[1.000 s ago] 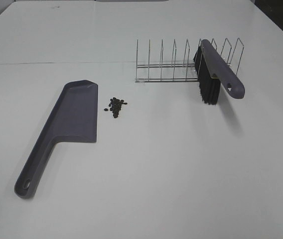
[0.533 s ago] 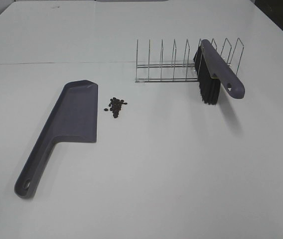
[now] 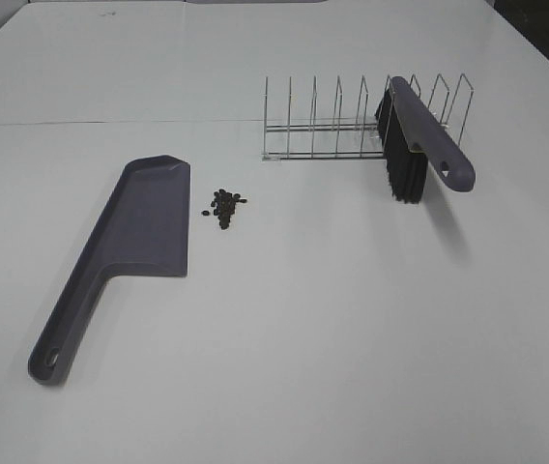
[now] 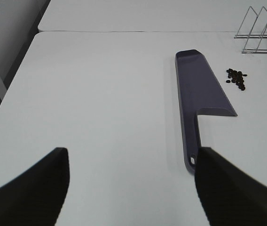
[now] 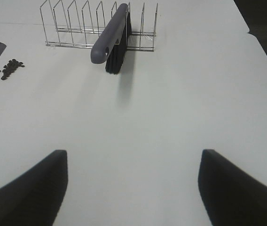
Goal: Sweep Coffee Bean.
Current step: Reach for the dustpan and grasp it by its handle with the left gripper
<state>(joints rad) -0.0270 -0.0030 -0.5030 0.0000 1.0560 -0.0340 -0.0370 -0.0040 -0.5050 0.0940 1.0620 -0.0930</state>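
Nearest, the left pincer [image 4: 132, 157] and right pincer [image 5: 132, 157] both stand wide and empty over the bench [image 3: 352, 338], with neither tool yet taken up. The dustpan [image 3: 144, 217] lies flat on the left, its handle toward the left arm and what looks like its open long edge turned to the beans [image 3: 224, 206]. These sit in a tight cluster just beside that edge, not touching it, so a short stroke should carry them in. Farthest, the brush [image 3: 419, 145] leans in the rack [image 3: 332, 126], bristles down, its handle sloping out toward the right arm, evidently for an easy grasp.
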